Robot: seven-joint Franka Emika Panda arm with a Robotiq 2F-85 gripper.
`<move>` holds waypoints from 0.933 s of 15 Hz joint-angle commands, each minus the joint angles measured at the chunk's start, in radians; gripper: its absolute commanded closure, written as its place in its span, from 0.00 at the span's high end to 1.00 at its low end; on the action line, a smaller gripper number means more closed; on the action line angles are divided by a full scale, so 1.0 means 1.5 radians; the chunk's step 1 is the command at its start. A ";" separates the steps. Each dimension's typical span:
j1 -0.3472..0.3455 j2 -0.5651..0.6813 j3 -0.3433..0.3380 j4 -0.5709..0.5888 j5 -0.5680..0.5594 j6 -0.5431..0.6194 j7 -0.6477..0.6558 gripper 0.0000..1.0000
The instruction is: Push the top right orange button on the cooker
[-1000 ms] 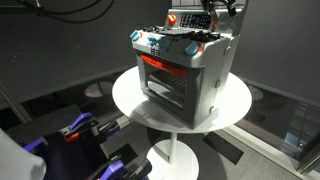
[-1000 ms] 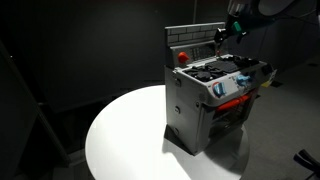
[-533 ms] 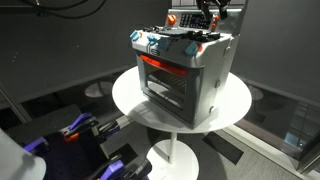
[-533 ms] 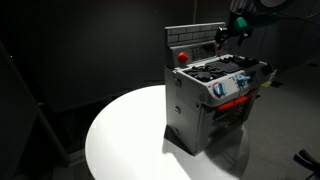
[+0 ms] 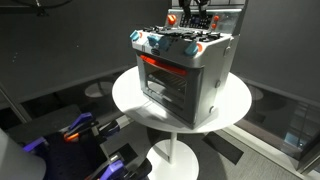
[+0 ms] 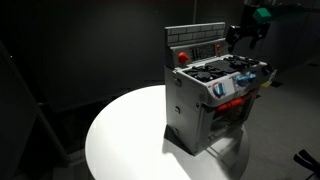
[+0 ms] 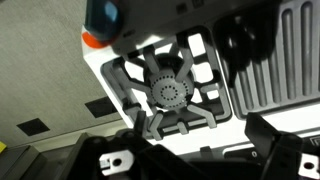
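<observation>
Though poised over the rear of a toy cooker [image 5: 185, 75] on a round white table [image 5: 238, 100], touches nothing now. Shows 1 robot gripper [image 6: 247, 34] in both exterior views, high up near the back panel [image 6: 197, 38]. Places the orange button [image 6: 182, 57] at the foot of that panel, at 1 end, apart from the gripper. Finds a blue knob [image 7: 92, 38] at the upper left of the wrist view, just beside a black burner [image 7: 170, 92]. Jaws open; nothing visibly held. Looks like the retreat step, button already reached. Calls next, by this reading, for a shift further away from the button, clear of the panel.
</observation>
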 commanded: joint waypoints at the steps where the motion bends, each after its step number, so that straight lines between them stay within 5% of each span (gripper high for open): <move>1: -0.010 -0.076 0.015 -0.068 0.046 -0.036 -0.054 1.00; 14: -0.013 -0.266 0.051 -0.223 0.158 -0.188 -0.152 1.00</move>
